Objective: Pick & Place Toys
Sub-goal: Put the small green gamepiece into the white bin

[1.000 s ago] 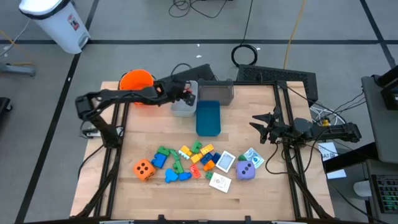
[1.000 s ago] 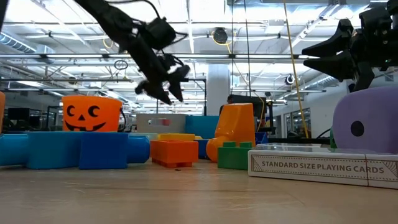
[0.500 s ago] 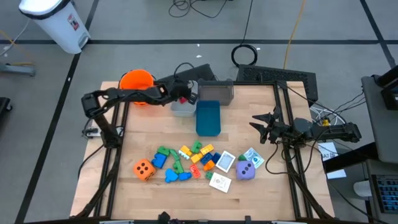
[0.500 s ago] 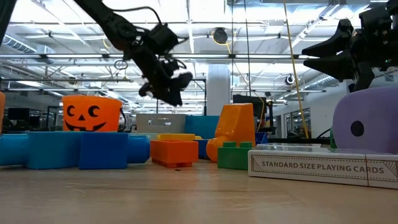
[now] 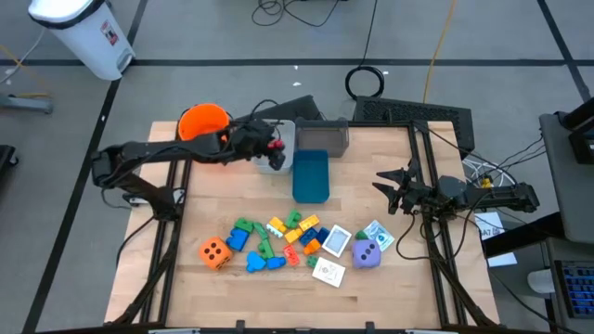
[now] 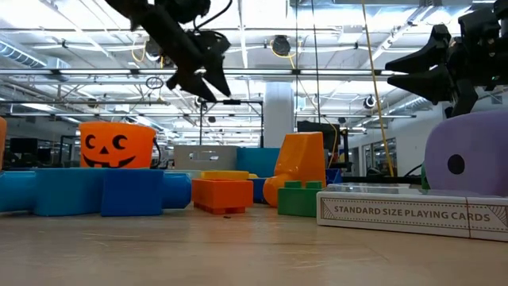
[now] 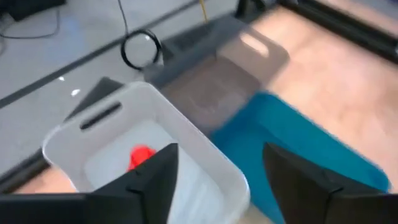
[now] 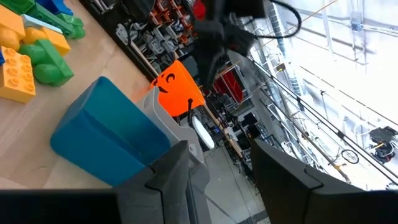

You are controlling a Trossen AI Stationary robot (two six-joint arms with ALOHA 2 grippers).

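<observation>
Toys sit in a loose cluster on the near half of the table (image 5: 213, 209): multicoloured plastic blocks (image 5: 278, 237), an orange dotted die (image 5: 214, 251), a purple die (image 5: 368, 254) and flat picture cards (image 5: 329, 271), all well apart from both sets of fingers. Up at the far side, the left gripper (image 5: 273, 147) hangs over the white bin (image 7: 155, 149), its fingers (image 7: 158, 180) spread apart and gripping nothing. Just beyond one of those fingers, one small red piece (image 7: 142, 155) lies on the white bin's floor. Just beside that bin stands the blue bin (image 5: 311, 175), with a grey bin (image 5: 323, 136) behind it and the orange pumpkin bucket (image 6: 117, 144) off to the side. Over at the right edge, the right gripper (image 5: 382, 183) hovers above the table, fingers parted and bare, the toy cluster lying off to one side of them.
</observation>
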